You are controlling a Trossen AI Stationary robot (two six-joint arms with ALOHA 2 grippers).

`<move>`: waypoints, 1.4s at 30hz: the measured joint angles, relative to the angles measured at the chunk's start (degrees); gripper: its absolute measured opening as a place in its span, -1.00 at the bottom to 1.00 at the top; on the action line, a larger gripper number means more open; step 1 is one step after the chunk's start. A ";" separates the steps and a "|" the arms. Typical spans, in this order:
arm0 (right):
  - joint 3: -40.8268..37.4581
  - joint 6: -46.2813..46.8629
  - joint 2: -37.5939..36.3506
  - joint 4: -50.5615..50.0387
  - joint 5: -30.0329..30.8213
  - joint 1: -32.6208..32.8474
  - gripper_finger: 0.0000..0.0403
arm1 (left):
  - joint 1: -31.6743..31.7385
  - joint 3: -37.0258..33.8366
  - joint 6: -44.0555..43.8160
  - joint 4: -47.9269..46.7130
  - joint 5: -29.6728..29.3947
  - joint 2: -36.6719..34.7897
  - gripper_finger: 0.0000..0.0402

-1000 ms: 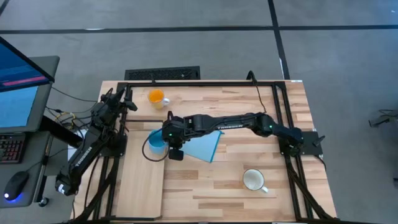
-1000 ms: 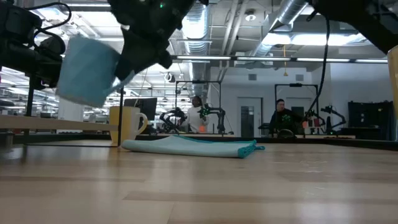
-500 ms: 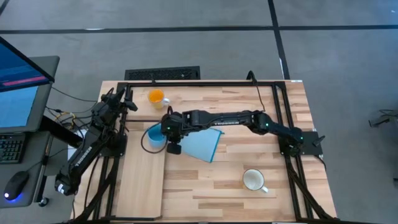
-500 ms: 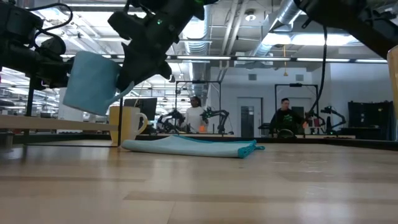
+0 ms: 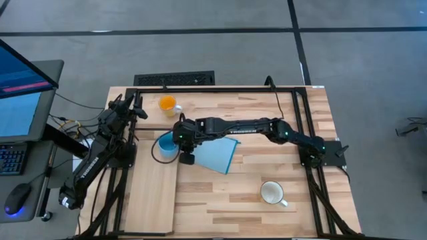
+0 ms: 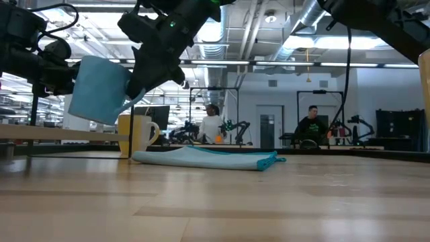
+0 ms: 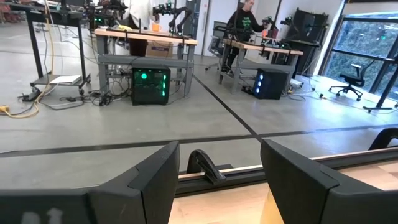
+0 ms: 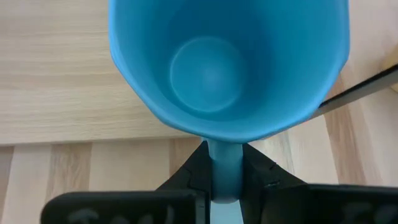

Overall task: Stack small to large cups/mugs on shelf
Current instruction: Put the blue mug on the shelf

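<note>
My right gripper (image 5: 179,148) is shut on the light blue mug (image 5: 165,145), held in the air over the far right part of the pale wood shelf (image 5: 150,200); the mug also shows in the low view (image 6: 99,91). The orange mug (image 5: 167,103) stands upright on the table near the far edge. The white mug (image 5: 271,193) stands upright on the table at the near right. My left gripper (image 7: 217,180) is open and empty at the table's far left (image 5: 137,108). My right gripper pinches the mug's handle (image 8: 223,167) between its two fingers (image 8: 261,174). The fingers come steeply down from the table's right. The mug is lifted clear and tilted, its mouth turned toward the gripper (image 8: 214,74).
A blue cloth (image 5: 217,155) lies on the table right of the shelf, under my right arm. Black frame rails (image 5: 220,89) run along the table's far and side edges. People sit at desks in the room beyond the table.
My right gripper has carried the blue mug a little toward the table's far edge, still shut on its handle. The mug stays clear of the shelf and is less tipped than before.
</note>
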 joint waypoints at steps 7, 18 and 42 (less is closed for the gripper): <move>-0.08 -0.97 1.49 -0.22 -0.04 0.54 -0.70 | 0.01 0.00 0.02 0.01 -0.12 0.00 0.08; 0.17 -0.90 2.12 1.07 0.04 0.85 -0.68 | 0.01 0.00 0.04 0.01 -0.12 0.00 0.08; 0.17 -1.33 2.23 1.11 -0.07 0.87 -0.44 | 0.02 0.00 0.05 0.02 -0.09 0.00 0.08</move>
